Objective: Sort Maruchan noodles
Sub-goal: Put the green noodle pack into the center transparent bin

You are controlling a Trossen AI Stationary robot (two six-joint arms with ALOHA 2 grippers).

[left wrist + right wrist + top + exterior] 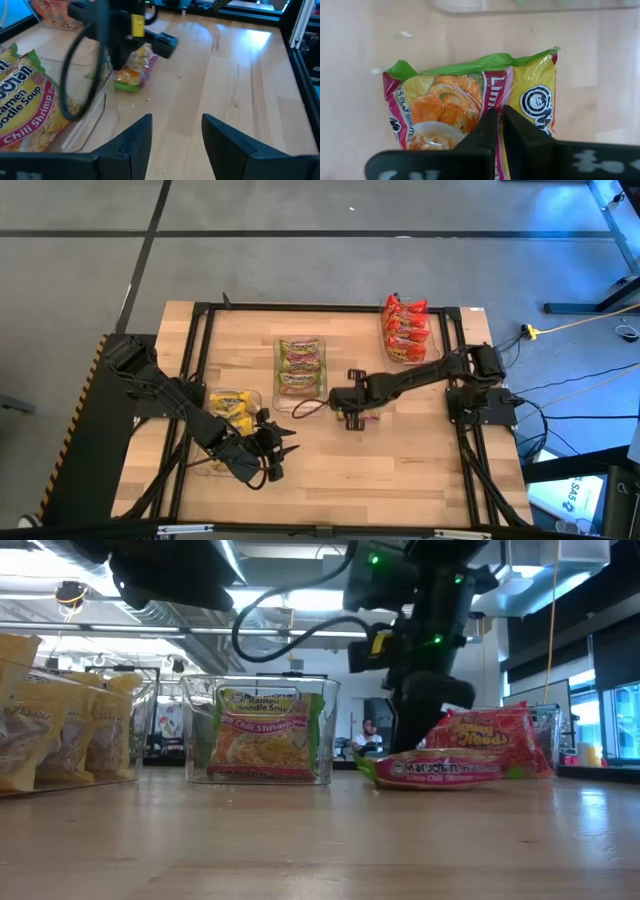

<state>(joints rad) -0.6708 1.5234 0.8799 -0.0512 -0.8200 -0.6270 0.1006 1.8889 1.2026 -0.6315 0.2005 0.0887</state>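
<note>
A green-edged Maruchan packet (470, 95) lies on the table near the middle, also seen in the high view (368, 418) and the low view (435, 770). My right gripper (496, 122) is above it, shut on its wrapper. My left gripper (172, 132) is open and empty, well above the table's near left (272, 442). Green packets stand in a clear bin (300, 365), yellow packets in a bin (232, 404) at the left, and red packets in a bin (405, 330) at the far right. My right gripper pinches the wrapper on the packet's upper face (492, 100), about the middle of its width, between its two fingertips. The fingers come from above, pointing down. The packet lies flat with its underside on the table (430, 783).
The right arm (112, 35) stands to the right of the green bin (262, 730). The black frame rail (330, 308) runs round the table. Bare wood (400, 470) lies along the near right side.
</note>
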